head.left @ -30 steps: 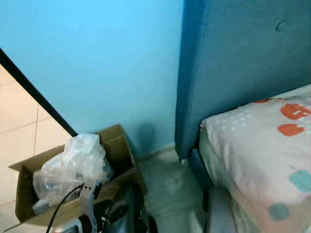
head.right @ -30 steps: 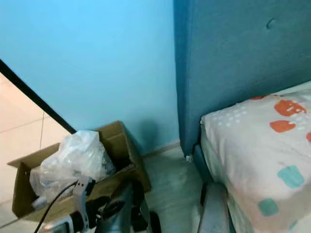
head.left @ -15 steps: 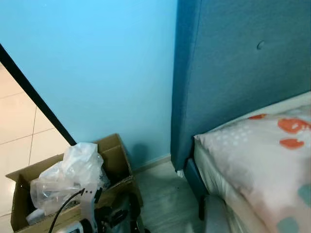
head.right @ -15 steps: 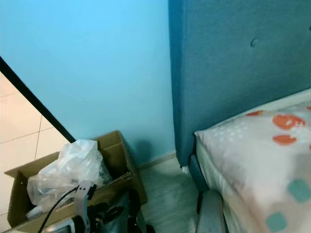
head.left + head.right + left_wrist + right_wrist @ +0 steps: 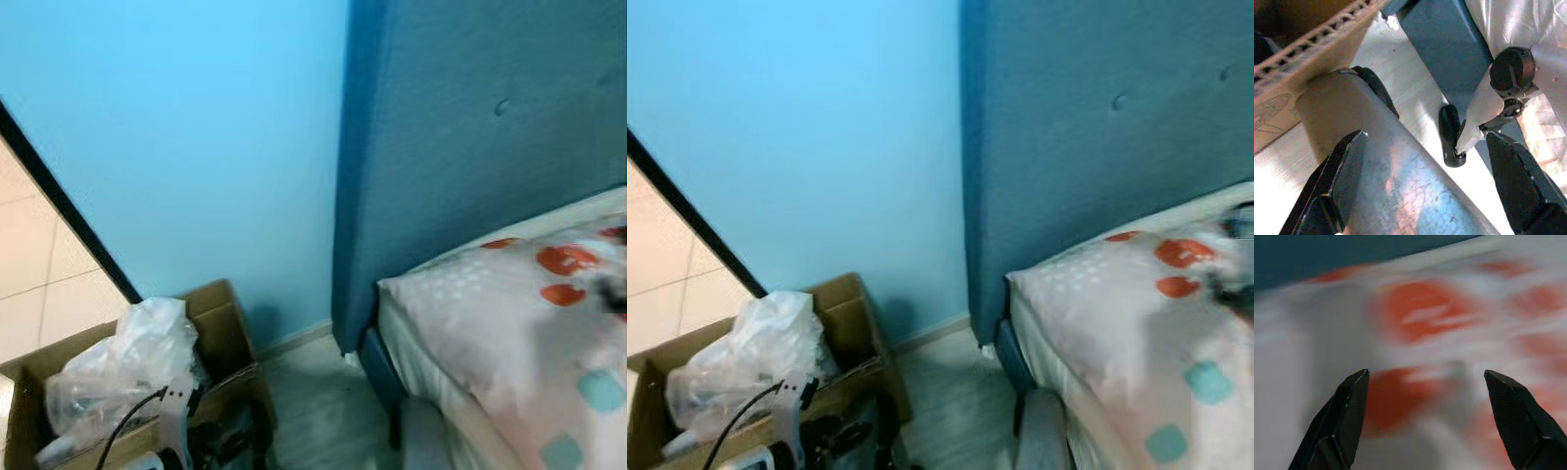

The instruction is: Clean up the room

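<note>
A bed with a white sheet (image 5: 480, 333) printed with orange and teal patches stands against a teal headboard (image 5: 460, 147). My right gripper (image 5: 1426, 372) hangs open over that sheet, nothing between its fingers; in the eye views it is a dark blur (image 5: 613, 292) at the right edge above the bed. A brown cardboard box (image 5: 223, 318) on the floor at lower left holds a crumpled clear plastic bag (image 5: 127, 367). My left gripper (image 5: 1424, 134) is open and empty, low beside the box, facing my own silver leg (image 5: 1400, 181).
A light blue wall (image 5: 186, 137) rises behind the box, with a black strip (image 5: 69, 211) running diagonally along its left. A narrow stretch of pale floor (image 5: 313, 401) lies between the box and the bed frame (image 5: 1444, 44). My left arm and its cable (image 5: 147, 421) show at the bottom.
The camera has shifted, so the box and bed sit further left in the picture. My right gripper has come up over the bed at the right edge.
</note>
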You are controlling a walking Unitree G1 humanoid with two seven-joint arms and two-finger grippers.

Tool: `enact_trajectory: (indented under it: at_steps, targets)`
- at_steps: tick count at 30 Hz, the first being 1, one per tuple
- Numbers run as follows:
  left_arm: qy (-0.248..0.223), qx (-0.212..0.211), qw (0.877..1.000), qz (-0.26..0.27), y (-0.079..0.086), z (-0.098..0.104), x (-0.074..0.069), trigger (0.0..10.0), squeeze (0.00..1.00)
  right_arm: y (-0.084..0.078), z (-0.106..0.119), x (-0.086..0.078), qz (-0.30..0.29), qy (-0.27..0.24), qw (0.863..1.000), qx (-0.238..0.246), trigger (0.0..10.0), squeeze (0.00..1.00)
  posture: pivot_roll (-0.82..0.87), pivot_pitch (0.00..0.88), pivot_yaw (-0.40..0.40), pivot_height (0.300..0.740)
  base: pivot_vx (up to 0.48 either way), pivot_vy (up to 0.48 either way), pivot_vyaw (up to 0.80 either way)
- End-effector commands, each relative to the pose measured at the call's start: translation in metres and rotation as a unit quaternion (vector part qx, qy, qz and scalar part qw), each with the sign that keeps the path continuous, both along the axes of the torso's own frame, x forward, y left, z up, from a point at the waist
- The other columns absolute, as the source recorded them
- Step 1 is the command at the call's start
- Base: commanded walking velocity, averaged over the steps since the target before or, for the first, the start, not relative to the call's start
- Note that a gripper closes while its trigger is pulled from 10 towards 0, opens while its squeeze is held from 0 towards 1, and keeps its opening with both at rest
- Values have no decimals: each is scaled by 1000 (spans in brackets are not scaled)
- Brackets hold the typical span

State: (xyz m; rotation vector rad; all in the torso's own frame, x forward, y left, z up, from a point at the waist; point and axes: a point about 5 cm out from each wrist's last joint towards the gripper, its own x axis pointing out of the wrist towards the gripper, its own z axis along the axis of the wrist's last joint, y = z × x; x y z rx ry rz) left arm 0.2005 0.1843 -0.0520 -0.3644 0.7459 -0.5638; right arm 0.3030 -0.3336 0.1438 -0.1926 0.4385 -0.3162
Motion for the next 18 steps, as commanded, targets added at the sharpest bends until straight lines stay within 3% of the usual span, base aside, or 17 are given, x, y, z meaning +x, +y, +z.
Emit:
enact_trajectory:
  at_steps: [1,6,9,11,13,18]
  targets:
    - [50,2,999,-21,-4,-15,-23,10000,0,22,-41,-7,7,36,997,63,10000,0,75,172,61,561,0,0,0]
    - [50,3,998,-22,-3,-15,-25,10000,0,34,-61,-13,11,60,993,98,10000,0,75,174,59,561,0,0,0]
    - [52,6,998,-22,0,-16,-28,10000,0,58,-90,-29,18,114,981,156,10000,0,69,180,54,561,0,0,0]
    - [52,6,998,-22,0,-16,-28,10000,0,58,-90,-29,18,114,981,156,10000,0,69,180,54,561,0,0,0]
    - [54,8,998,-23,0,-17,-29,10000,0,76,-91,-28,46,103,975,193,10000,0,59,176,52,561,0,0,0]
    - [52,7,998,-26,-5,-17,-27,10000,0,90,-89,-27,73,83,968,227,10000,0,53,166,49,561,0,0,0]
